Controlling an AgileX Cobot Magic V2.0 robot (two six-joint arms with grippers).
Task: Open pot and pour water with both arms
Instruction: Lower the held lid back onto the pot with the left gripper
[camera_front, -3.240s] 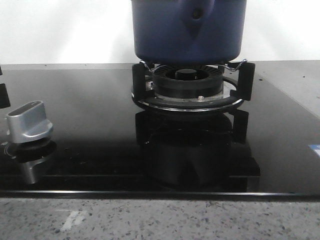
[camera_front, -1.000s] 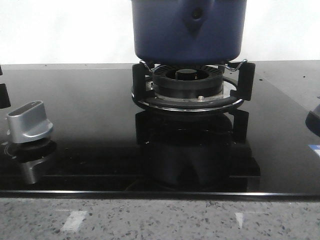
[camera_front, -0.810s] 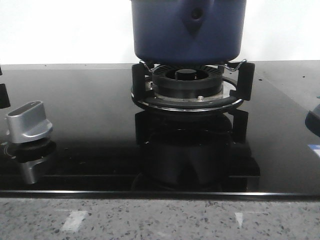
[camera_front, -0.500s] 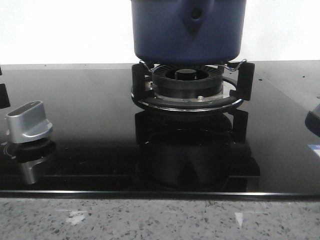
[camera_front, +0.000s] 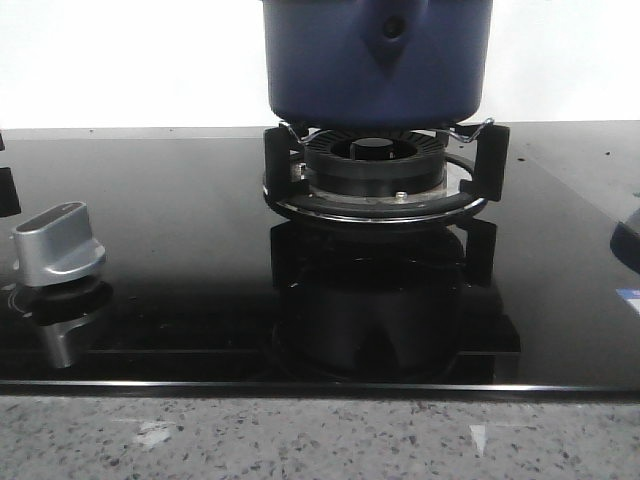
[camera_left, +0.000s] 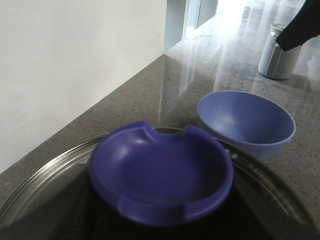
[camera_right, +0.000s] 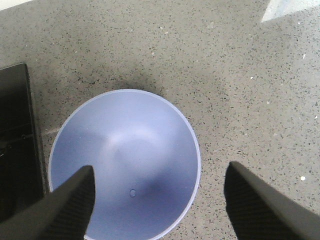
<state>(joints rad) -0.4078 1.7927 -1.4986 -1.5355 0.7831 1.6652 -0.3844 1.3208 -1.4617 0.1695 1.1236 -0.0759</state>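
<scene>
The pot (camera_front: 378, 62) sits square on the black burner (camera_front: 375, 172), its teardrop boss turned toward the room, and that is where it must be for a lid to come off before anything is poured. Its lid (camera_left: 161, 176) is on: a glass disc with a steel rim and a wide blue knob that fills the left wrist view, so I judge the left gripper is poised right above that knob. Its fingers appear there as dark blurs on either side of the knob, and I cannot tell whether they are spread or closed.

Beside the cooktop, on the stone, stands a pale blue bowl (camera_right: 125, 162), empty as far as I can see. The right gripper (camera_right: 160, 200) hangs above it with its fingers (camera_right: 72, 200) spread wide, one over the bowl's rim and the other over the stone, gripping nothing; it looks set to take the bowl.

The cooktop (camera_front: 180, 260) is glossy black glass set in speckled grey countertop (camera_front: 300, 440), against a plain white wall. A silver control knob (camera_front: 58, 243) stands on the glass, and a small grey canister (camera_left: 279, 52) stands farther along the counter.
</scene>
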